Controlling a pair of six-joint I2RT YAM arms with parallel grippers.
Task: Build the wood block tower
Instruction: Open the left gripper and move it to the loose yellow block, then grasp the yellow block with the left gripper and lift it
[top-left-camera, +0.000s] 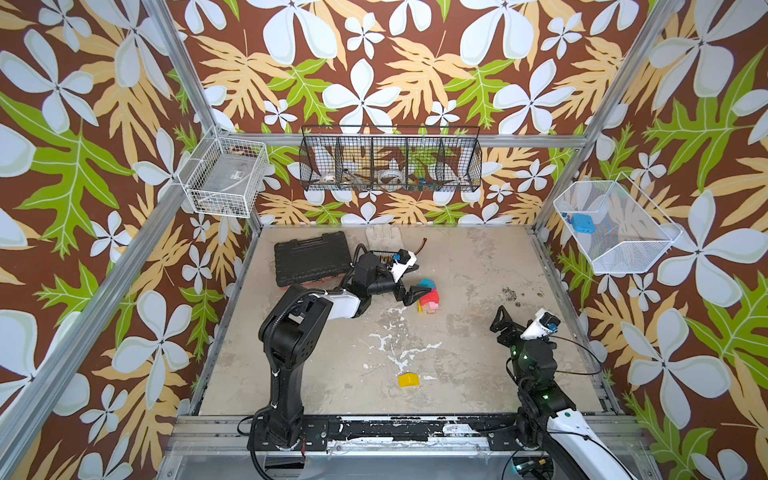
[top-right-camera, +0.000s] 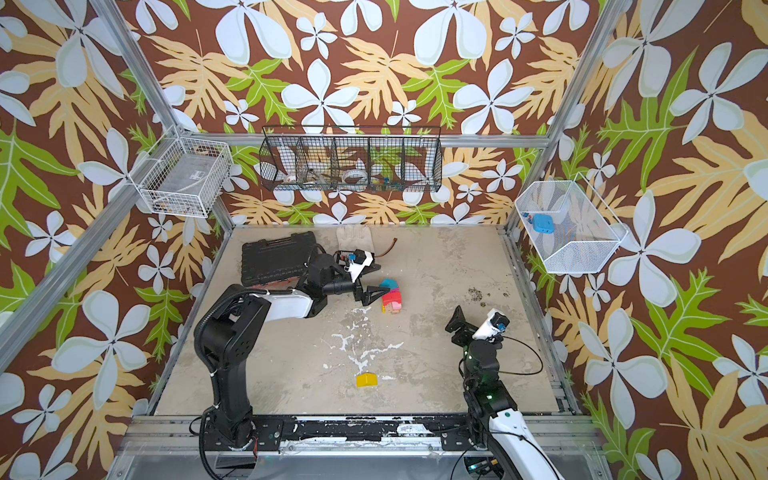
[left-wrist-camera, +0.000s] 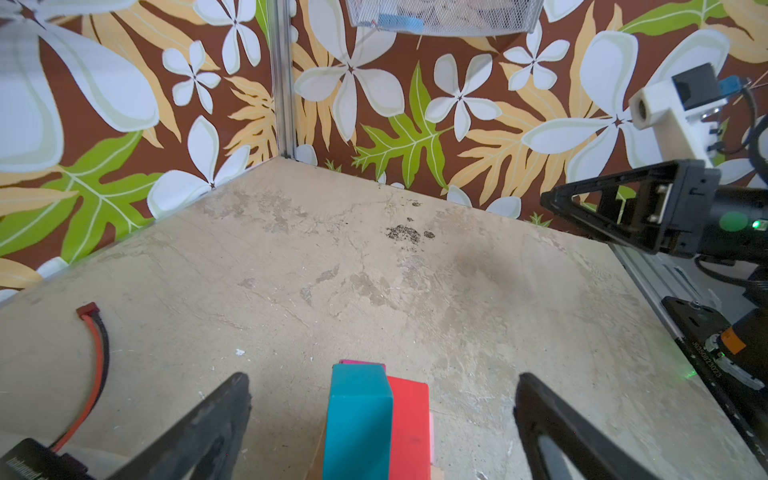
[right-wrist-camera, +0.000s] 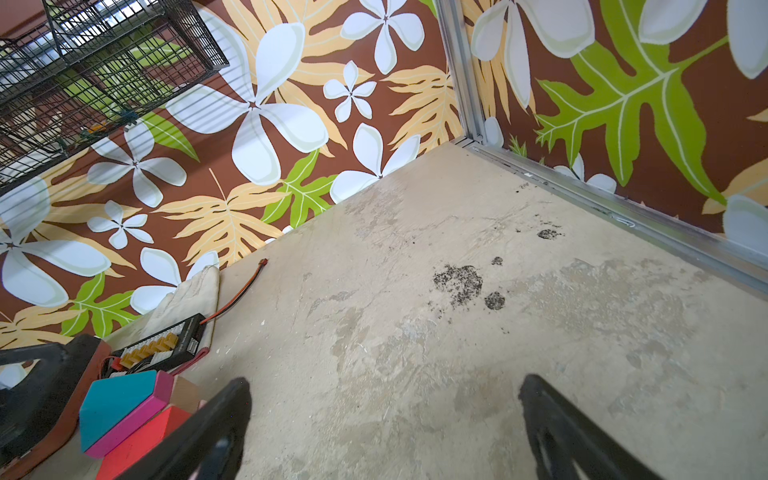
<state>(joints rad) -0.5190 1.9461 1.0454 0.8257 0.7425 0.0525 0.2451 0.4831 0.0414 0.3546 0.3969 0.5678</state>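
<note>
Spread wide, the left gripper (top-left-camera: 417, 294) sits at the centre of both top views, just left of the tower (top-left-camera: 429, 297) and pointing right at it. In the left wrist view its black fingers (left-wrist-camera: 216, 419) lie at the lower left and lower right of the frame; the teal block (left-wrist-camera: 357, 419) stands between them with open counter (left-wrist-camera: 374, 270) on either side, gripped by neither.

The tower stands upright on the counter, its long axis vertical. The teal block is on top, with a magenta block (right-wrist-camera: 137, 415) of matching outline directly beneath; below that come a red block (top-left-camera: 428, 297), a pink block (top-left-camera: 437, 306) and paler pieces at the base. In the left wrist view the teal block's long side runs from the bottom edge up toward mid-frame; in the right wrist view its top face looks five-sided, tapering toward the upper right of the frame.

One yellow block (top-left-camera: 408, 380) with a rounded edge lies alone at the lower middle of the top views, well apart from the tower. The right gripper (top-left-camera: 499, 319), at the lower right, is also spread, with bare counter between its fingers. A black tool case (top-left-camera: 311, 257) lies at the upper left of the counter.
</note>
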